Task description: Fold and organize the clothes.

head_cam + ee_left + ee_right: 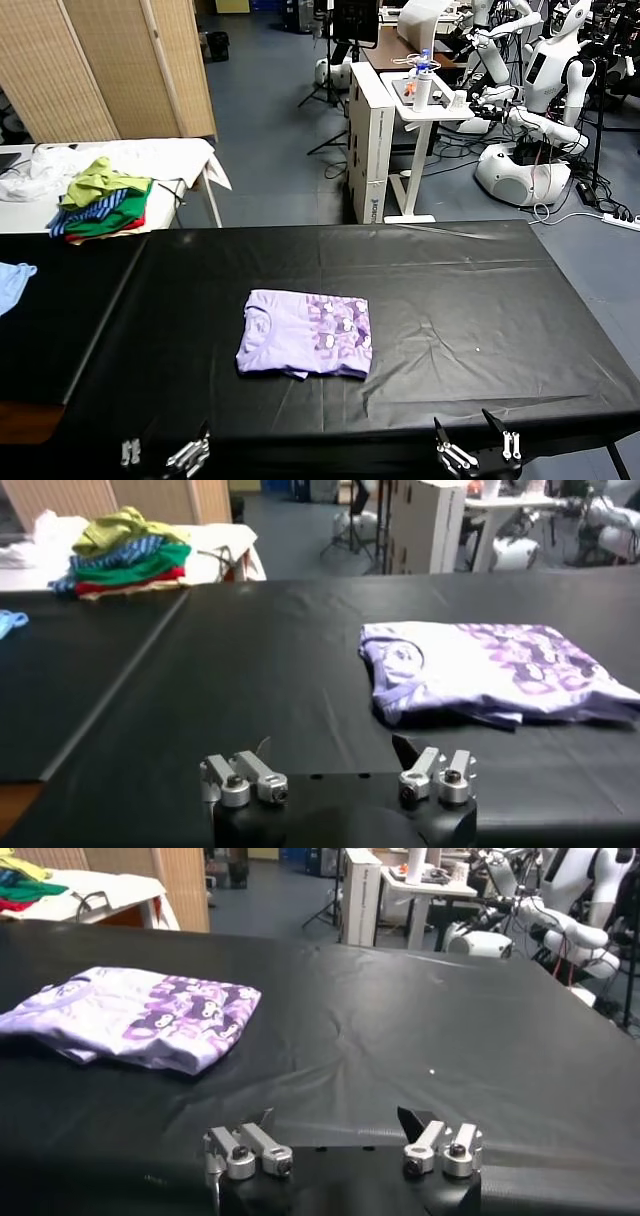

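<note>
Thin, soft lavender T-shirt [305,334] folded into a rumpled rectangle mid black wrinkled table cover [470,290], purple print plainest in right wrist view, left gripper [160,455] and right gripper [478,448] at the near edge, both spread wide, empty, garment heap [100,200] far behind the shirt

The folded lavender T-shirt [305,334] is viewed steeply from above by the head camera. It is seen low across the black tabletop [280,650] by both wrist cameras, from either near-edge side; the shirt [135,1013] is shared by all.
</note>
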